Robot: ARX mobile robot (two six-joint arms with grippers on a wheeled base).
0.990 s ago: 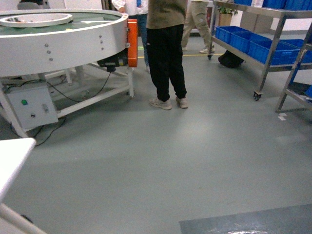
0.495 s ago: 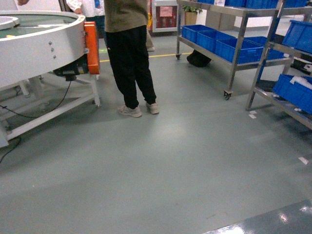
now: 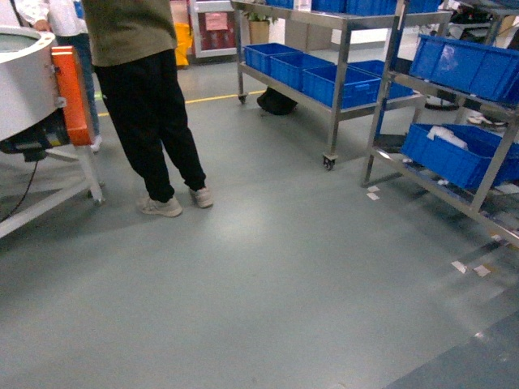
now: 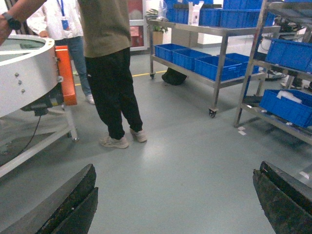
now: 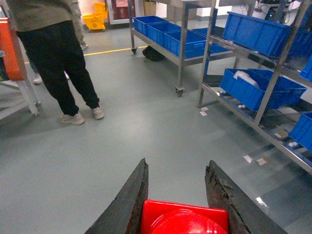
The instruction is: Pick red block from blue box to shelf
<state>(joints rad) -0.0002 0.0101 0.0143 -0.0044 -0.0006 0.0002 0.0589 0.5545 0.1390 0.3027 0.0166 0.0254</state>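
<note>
My head camera looks forward and down across the grey floor (image 3: 268, 275). Both wrist cameras sit lower, facing the same way, each with its own gripper's fingers in the near foreground. All 3 views share the standing person (image 3: 146, 105) on the left and the steel shelf (image 3: 340, 89) with blue crates (image 3: 454, 154) on the right.

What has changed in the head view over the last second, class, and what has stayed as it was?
The view has swung right: the round machine and the standing person slid toward the left edge, the white table corner dropped out, and the shelf with blue crates came closer. The person's stance looks unchanged. The right gripper holds the red block.
</note>
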